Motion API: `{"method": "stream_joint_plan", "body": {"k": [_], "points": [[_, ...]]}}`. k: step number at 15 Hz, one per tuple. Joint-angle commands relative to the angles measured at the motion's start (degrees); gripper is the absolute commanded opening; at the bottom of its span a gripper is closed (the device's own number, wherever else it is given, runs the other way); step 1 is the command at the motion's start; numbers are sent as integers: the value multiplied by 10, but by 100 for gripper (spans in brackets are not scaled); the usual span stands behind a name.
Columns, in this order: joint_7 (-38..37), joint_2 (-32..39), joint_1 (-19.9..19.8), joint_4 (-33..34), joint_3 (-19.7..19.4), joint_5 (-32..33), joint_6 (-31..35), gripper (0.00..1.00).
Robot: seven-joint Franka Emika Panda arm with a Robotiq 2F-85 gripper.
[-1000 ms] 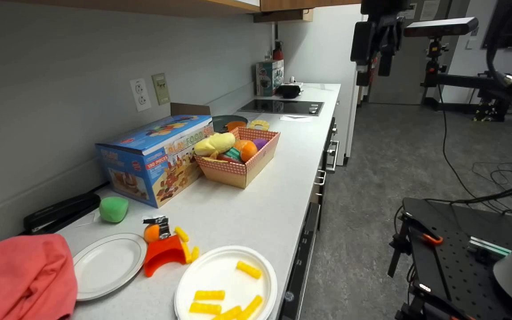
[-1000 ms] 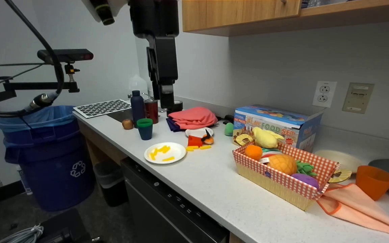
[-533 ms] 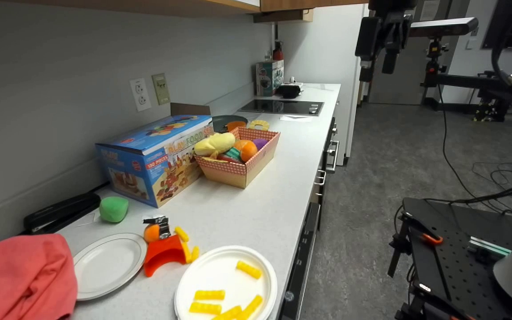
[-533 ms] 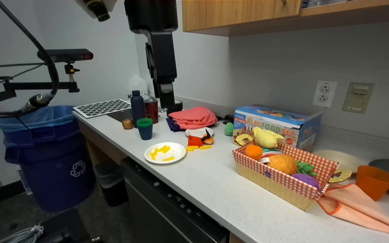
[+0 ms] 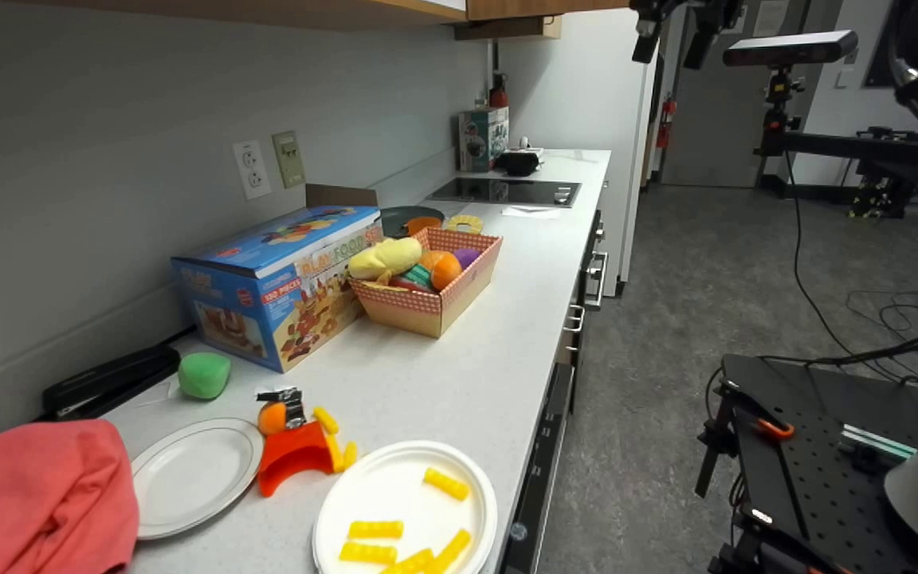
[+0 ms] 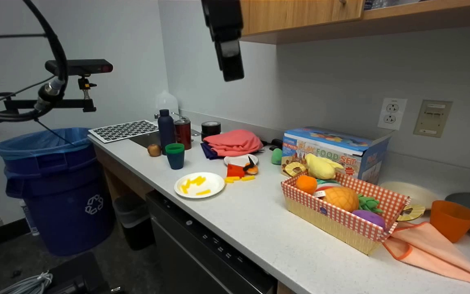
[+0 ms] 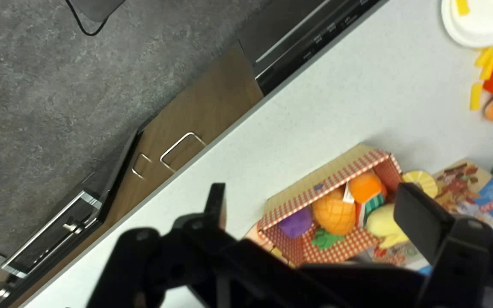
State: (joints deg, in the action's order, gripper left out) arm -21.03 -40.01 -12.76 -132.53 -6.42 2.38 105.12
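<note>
While the gripper (image 5: 670, 56) is hanging well above the level of the counter (image 6: 235, 216), its fingers (image 7: 420, 216) standing apart, the gingham-rimmed basket (image 6: 327, 225), framed between them in the wrist view, is resting on that surface just beside the play-food box (image 5: 268, 291), its long axis running roughly parallel to the counter's front edge. Within it are lying a round orange toy (image 6: 306, 184), a purple toy (image 6: 369, 217), a yellow plush toy (image 6: 321, 166) and a pineapple (image 6: 342, 199) (its green leaves (image 6: 369, 203) are pointing obliquely rearward). Well apart, a paper plate (image 5: 391, 490) is holding several yellow strips (image 5: 375, 529).
</note>
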Motion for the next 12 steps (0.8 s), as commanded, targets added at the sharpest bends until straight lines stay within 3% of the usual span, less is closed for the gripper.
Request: {"method": "stream_joint_plan", "body": {"k": [1, 6, 12], "points": [[-8, -10, -43, 42, -39, -20, 10, 100], [-24, 9, -93, 93, -90, -42, 69, 100], [-22, 2, -106, 88, -91, -47, 72, 100]]}}
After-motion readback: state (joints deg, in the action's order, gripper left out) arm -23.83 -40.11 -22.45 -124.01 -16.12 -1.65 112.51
